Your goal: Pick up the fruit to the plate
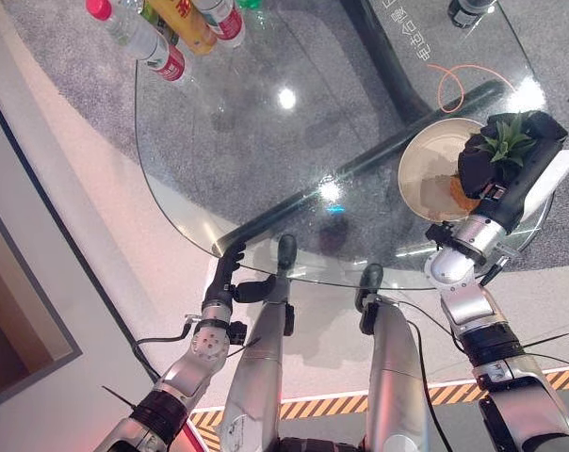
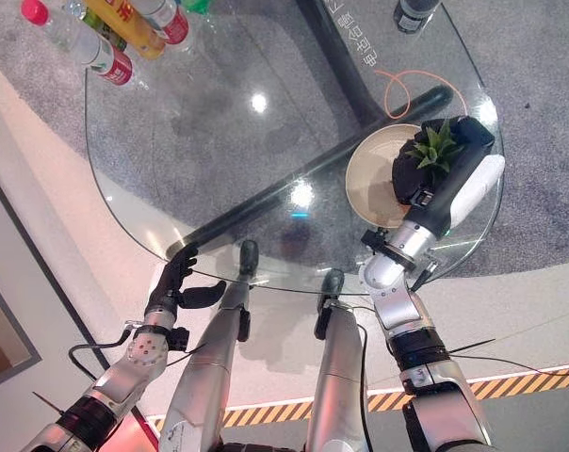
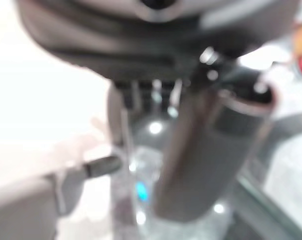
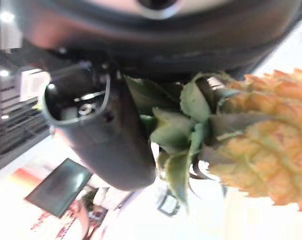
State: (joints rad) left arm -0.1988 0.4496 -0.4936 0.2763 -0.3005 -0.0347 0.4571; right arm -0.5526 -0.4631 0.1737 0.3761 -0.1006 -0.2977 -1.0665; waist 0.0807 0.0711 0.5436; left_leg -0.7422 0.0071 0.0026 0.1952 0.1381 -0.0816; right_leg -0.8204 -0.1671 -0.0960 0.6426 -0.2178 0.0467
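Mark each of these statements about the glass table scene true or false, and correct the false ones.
1. The right robot hand holds a pineapple over the plate. True.
2. The left robot hand grips a bottle. False: it holds nothing and sits at the near edge of the glass table.
3. The bottles stand at the table's far left. True.
4. The plate is on the robot's left side. False: it lies on the right side of the table.
5. The pineapple has green leaves. True.
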